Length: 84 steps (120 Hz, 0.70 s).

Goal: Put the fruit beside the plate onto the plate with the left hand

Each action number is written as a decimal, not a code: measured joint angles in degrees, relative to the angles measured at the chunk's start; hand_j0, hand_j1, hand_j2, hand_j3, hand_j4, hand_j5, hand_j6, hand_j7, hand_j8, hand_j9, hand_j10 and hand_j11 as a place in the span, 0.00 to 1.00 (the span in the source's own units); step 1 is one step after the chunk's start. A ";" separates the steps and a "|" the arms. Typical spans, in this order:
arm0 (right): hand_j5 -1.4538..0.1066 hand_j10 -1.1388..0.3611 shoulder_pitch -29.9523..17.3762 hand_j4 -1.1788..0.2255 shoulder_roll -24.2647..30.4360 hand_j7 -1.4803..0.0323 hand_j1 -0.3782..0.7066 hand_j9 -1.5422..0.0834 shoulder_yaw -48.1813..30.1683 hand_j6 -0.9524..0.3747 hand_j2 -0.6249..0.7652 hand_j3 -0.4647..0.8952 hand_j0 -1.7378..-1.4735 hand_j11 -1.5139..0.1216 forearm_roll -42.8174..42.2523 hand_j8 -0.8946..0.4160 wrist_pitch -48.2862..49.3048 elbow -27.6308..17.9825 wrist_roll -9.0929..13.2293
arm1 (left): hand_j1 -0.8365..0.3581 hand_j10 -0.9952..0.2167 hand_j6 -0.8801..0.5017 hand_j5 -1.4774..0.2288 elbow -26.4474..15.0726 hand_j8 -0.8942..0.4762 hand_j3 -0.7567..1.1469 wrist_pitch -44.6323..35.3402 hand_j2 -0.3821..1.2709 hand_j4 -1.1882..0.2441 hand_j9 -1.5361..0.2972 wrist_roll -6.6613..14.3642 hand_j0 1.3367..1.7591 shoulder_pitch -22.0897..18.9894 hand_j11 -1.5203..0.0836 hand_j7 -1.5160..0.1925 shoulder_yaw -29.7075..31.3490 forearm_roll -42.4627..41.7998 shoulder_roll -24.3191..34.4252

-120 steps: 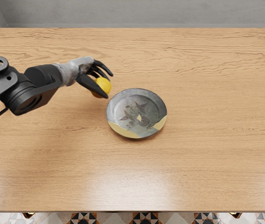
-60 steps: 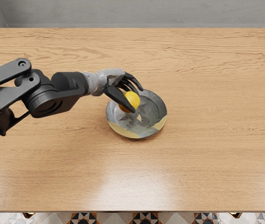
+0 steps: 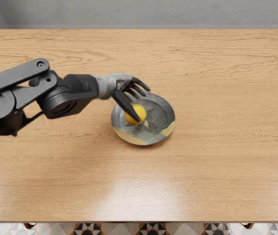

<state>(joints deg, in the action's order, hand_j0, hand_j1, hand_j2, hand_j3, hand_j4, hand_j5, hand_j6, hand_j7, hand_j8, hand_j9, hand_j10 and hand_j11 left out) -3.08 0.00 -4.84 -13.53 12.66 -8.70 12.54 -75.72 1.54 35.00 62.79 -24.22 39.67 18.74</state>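
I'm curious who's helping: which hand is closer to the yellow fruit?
Left. The left hand is just above the fruit, over the plate; the right hand is out of view.

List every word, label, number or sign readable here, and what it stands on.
None: nothing here can be read as text.
The plate bears only a dark painted figure, not letters.
The yellow fruit, left hand and table show no markings.
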 joint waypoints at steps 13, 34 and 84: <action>0.91 0.74 0.00 0.82 0.00 0.96 0.05 0.93 0.00 0.70 0.45 0.34 0.30 0.91 0.00 0.67 0.00 0.00 -0.01 | 0.82 0.67 0.50 0.71 0.01 0.54 0.40 7.84 0.27 0.69 0.70 0.00 0.76 -0.11 0.79 0.73 -1.32 -2.66 1.75; 0.91 0.74 0.00 0.82 0.00 0.96 0.05 0.93 0.00 0.70 0.45 0.34 0.30 0.91 0.00 0.67 0.00 0.00 -0.04 | 0.90 0.74 0.57 0.79 -0.22 0.59 0.40 26.61 0.25 0.76 0.77 0.00 0.76 -0.73 0.87 0.81 -8.56 -12.60 7.33; 0.91 0.74 0.00 0.82 0.00 0.96 0.05 0.93 0.00 0.70 0.45 0.34 0.30 0.91 0.00 0.67 0.00 0.00 -0.01 | 0.97 0.80 0.62 0.84 0.17 0.63 0.40 33.35 0.24 0.81 0.82 0.00 0.76 -9.32 0.93 0.87 -18.50 -33.21 16.46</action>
<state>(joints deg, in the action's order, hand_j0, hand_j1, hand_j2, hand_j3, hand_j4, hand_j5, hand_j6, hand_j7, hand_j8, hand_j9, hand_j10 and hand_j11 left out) -3.08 0.00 -4.84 -13.53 12.66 -8.70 12.54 -75.55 34.88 35.00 53.47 -42.72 6.46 35.20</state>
